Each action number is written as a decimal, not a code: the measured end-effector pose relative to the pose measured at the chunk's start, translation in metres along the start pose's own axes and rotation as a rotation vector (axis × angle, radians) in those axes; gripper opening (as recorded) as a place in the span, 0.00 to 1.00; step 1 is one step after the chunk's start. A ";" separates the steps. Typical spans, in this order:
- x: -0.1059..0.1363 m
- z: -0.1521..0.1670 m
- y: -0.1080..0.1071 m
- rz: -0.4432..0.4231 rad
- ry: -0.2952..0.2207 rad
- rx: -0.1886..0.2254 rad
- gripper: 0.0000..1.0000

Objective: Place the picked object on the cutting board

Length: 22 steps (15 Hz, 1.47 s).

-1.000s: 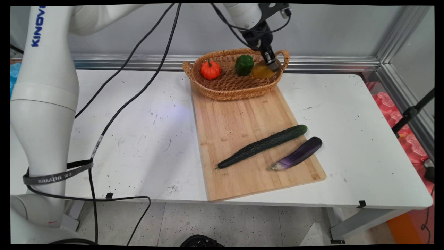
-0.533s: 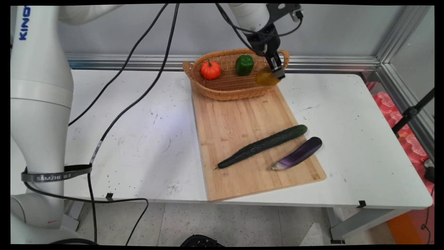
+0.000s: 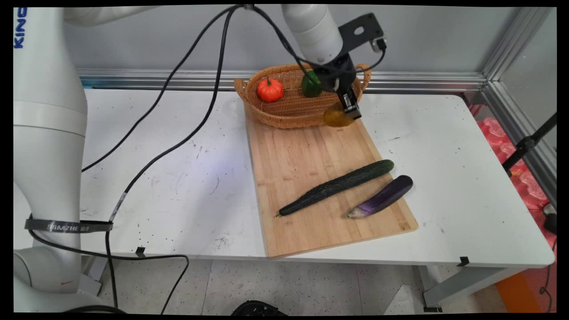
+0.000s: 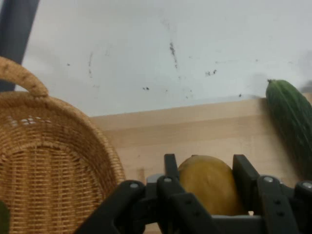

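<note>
The jaws are clamped on a yellow fruit (image 4: 210, 184), one finger on each side of it, and the gripper (image 3: 349, 108) carries it in the air just past the near rim of the wicker basket (image 3: 284, 116), over the far end of the wooden cutting board (image 3: 311, 155). A second ago the same fruit hung over the basket at its right end, beside the handle; half a second ago it was nearer the front rim; now it is outside the basket and nearer the camera — so it has been brought toward the board at the same height, with the arm swinging forward. The small orange pumpkin (image 3: 270, 89) and the green pepper (image 3: 310, 84) lie in the basket where they lay before, the pepper now partly behind the wrist. On the board's near half the cucumber (image 3: 338, 186) and the purple eggplant (image 3: 382, 196) lie side by side, unmoved — well apart from the gripper. The board between basket and cucumber is bare wood, and black cables (image 3: 178, 111) hang over the white table (image 3: 178, 178) to the left, away from the fruit.
</note>
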 end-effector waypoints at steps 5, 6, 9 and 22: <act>-0.012 0.019 0.012 0.005 0.005 -0.001 0.00; -0.014 0.022 0.013 0.003 0.006 -0.002 0.00; -0.021 0.038 0.018 -0.010 0.015 -0.011 0.00; -0.035 0.086 0.029 -0.050 0.058 -0.059 0.00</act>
